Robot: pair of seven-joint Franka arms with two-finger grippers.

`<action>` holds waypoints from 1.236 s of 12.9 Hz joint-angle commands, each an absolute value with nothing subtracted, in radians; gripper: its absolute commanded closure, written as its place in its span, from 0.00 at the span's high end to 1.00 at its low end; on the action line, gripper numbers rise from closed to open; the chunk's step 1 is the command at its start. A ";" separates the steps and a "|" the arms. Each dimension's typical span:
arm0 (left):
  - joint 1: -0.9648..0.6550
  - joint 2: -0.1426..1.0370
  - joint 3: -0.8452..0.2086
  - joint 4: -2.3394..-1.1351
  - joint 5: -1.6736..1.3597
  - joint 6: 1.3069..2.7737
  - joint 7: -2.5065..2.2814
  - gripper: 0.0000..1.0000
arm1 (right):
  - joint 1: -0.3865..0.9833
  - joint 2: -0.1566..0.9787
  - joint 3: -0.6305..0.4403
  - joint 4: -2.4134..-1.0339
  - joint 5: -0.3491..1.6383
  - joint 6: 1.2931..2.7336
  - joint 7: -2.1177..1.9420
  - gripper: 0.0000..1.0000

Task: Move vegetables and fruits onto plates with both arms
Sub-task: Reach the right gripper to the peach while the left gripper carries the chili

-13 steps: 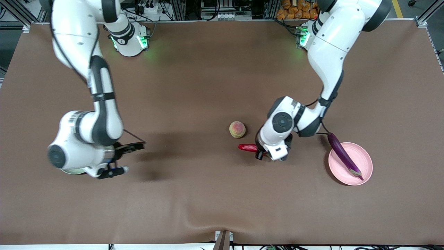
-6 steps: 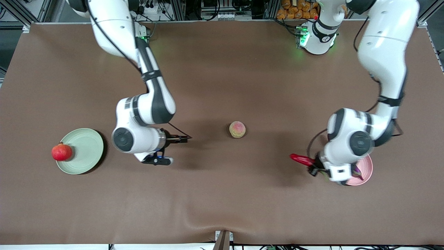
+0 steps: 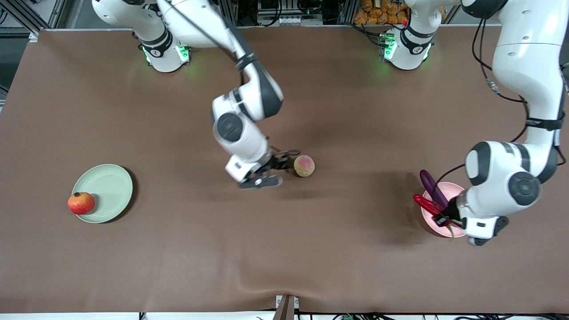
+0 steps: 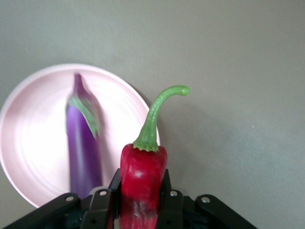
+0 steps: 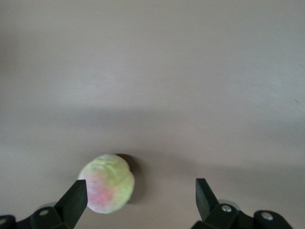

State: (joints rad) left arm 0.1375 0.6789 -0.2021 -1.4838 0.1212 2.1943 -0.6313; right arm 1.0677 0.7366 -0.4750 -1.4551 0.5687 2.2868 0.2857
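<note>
My left gripper (image 3: 442, 218) is shut on the red chili pepper (image 3: 425, 204) and holds it over the edge of the pink plate (image 3: 451, 190). The purple eggplant (image 3: 433, 189) lies on that plate. The left wrist view shows the chili (image 4: 143, 174) between the jaws of the left gripper (image 4: 141, 200), beside the eggplant (image 4: 83, 143) on the pink plate (image 4: 33, 143). My right gripper (image 3: 284, 168) is open, well above the table near the peach (image 3: 304, 166). In the right wrist view the peach (image 5: 107, 183) sits close to one finger of the right gripper (image 5: 141, 198). The pomegranate (image 3: 81, 203) rests on the green plate's (image 3: 106, 189) rim.
The brown table cloth (image 3: 284, 249) is bare between the two plates apart from the peach. The left arm's wrist and gripper hang over the right part of the pink plate. The arm bases (image 3: 164, 53) stand along the table's top edge.
The left arm carried the chili from the table's middle to the pink plate's edge. The right arm swung from the green plate to the peach, uncovering the pomegranate.
</note>
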 commanded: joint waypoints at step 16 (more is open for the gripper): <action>0.268 0.667 -0.210 -1.494 0.138 2.083 -0.319 0.00 | 1.155 0.934 -0.342 -1.450 0.483 2.715 0.370 1.00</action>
State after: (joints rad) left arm 0.2622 0.6658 -0.2012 -1.4882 0.1212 2.0908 -0.3315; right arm 1.1441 0.9129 -0.3372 -1.4635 0.4843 2.6946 0.3447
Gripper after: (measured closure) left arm 0.670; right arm 0.000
